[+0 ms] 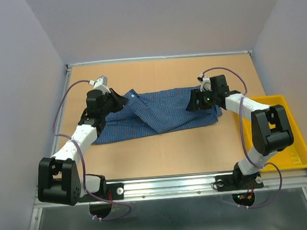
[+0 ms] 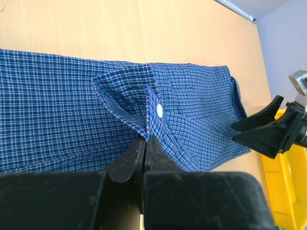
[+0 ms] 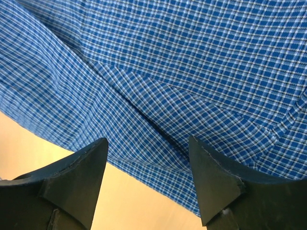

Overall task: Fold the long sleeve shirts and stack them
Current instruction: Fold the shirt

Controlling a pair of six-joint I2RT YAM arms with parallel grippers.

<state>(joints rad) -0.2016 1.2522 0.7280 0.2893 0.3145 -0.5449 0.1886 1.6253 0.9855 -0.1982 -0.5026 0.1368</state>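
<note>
One long sleeve shirt [image 1: 159, 114], blue fine-checked, lies partly folded across the middle of the wooden table. My left gripper [image 1: 122, 100] is at its left end. In the left wrist view that gripper [image 2: 145, 139] is shut on a raised fold of the shirt [image 2: 57, 105], just below a white button [image 2: 159, 110]. My right gripper [image 1: 190, 103] is over the shirt's right end. In the right wrist view it [image 3: 147, 141] stands open just above the checked cloth [image 3: 192, 72] near its edge, with nothing pinched between the fingers.
A yellow tray [image 1: 281, 132] sits at the table's right edge beside the right arm, also showing in the left wrist view as a yellow tray [image 2: 280, 191]. Grey walls enclose the table on three sides. A metal rail [image 1: 169, 185] runs along the near edge.
</note>
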